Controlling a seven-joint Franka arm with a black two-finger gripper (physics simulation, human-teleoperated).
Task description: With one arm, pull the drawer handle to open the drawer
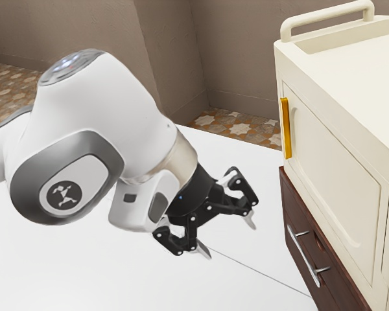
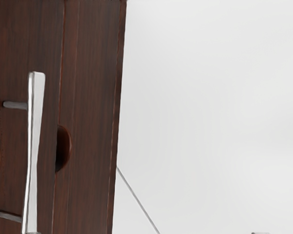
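My black gripper (image 1: pixel 230 238) hangs over the white floor in the exterior view, its two fingers spread wide with nothing between them. To its right in that view, apart from it, a silver bar handle (image 1: pixel 305 256) is mounted on the dark brown wooden front (image 1: pixel 290 210) under the cream cabinet. In the wrist view the same handle (image 2: pixel 35 141) stands off the brown wood (image 2: pixel 90 97) on two short posts. No opened gap shows at the drawer front.
A cream cabinet (image 1: pixel 330 175) with a yellow handle (image 1: pixel 286 128) and a top rail (image 1: pixel 327 18) rises above the brown front. Brown walls (image 1: pixel 236 52) and patterned tiles (image 1: pixel 236 126) lie behind.
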